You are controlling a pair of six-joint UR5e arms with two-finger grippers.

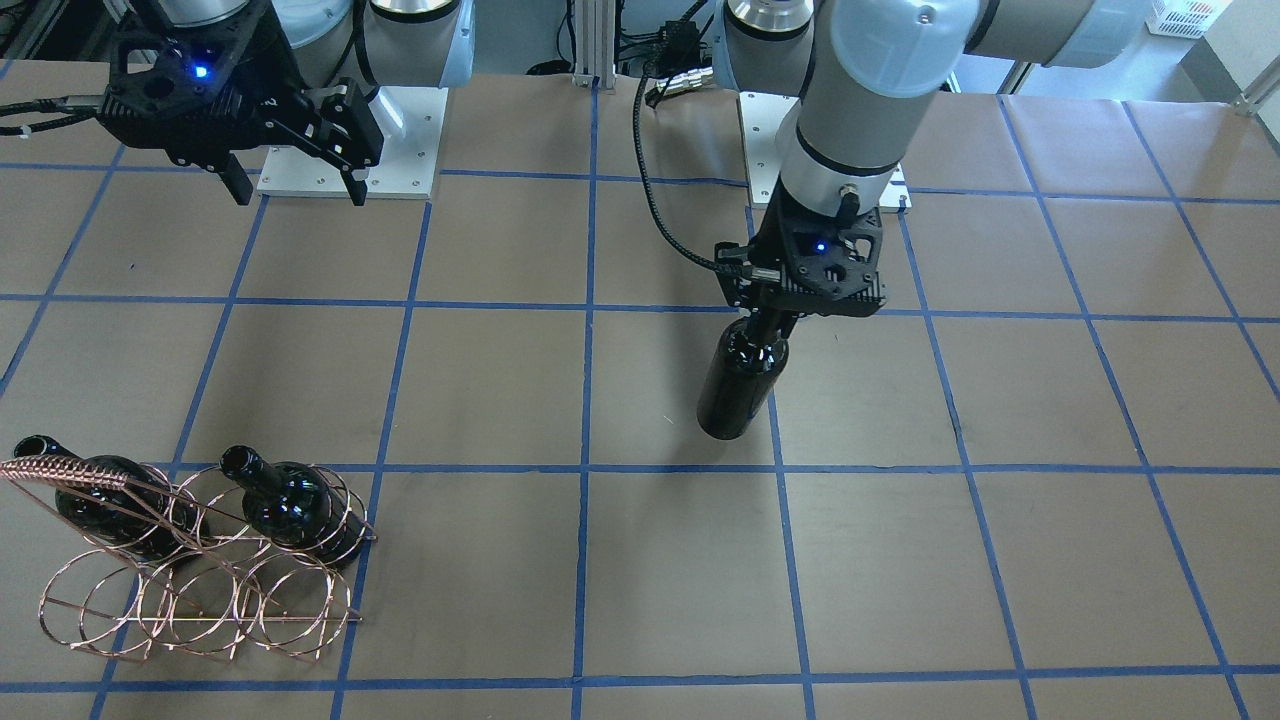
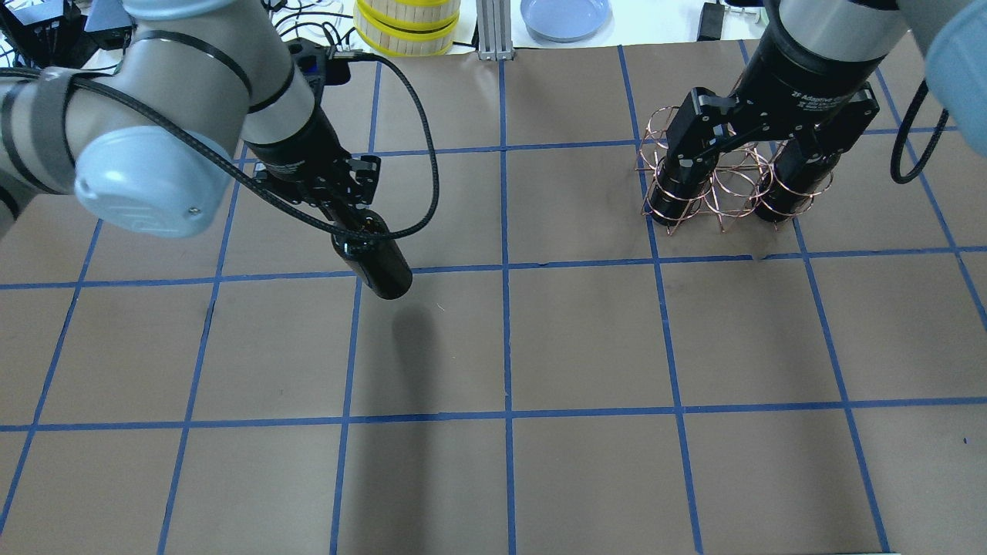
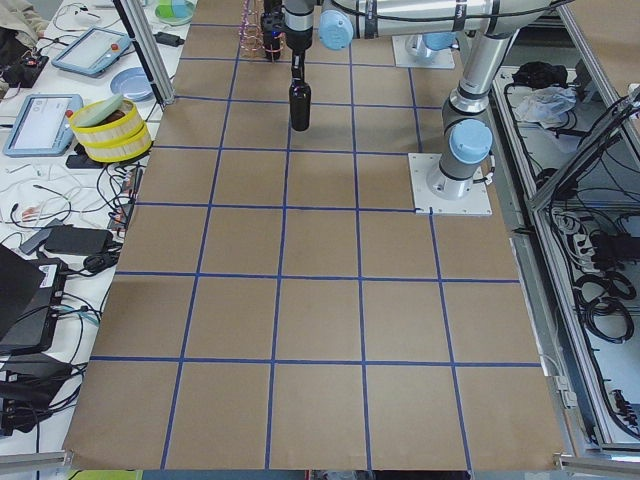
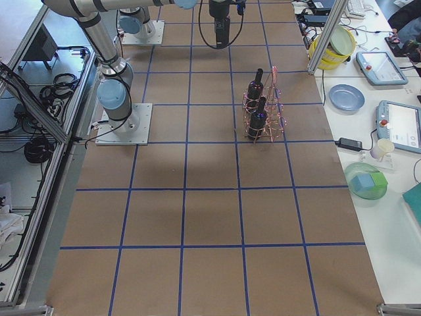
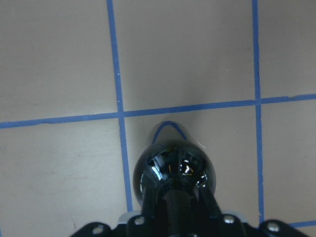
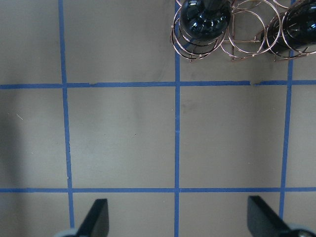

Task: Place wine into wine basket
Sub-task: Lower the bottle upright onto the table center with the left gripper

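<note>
Overhead exterior view: left gripper [image 2: 348,220] clamped on the neck of the bottle [image 2: 382,270] — it hangs neck-up. Right gripper [image 1: 298,190] has its fingers spread, empty; the basket [image 1: 200,600] holds two other bottles [image 1: 295,510].

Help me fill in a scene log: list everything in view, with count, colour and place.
wine: one, near-black, held by its neck, base down, over the table's left half
other bottles: two, near-black, in the basket's two end places
wine basket: one, copper wire, on the table's right half; hoops between the bottles empty
table: one, brown paper with a blue tape grid
round stack: one, yellow-banded, bench beyond the table
plate: one, light blue, same bench
screen units: two, grey-framed, same bench
left gripper: one, black, shut on the wine's neck
right gripper: one, black, fingers spread, empty
</note>
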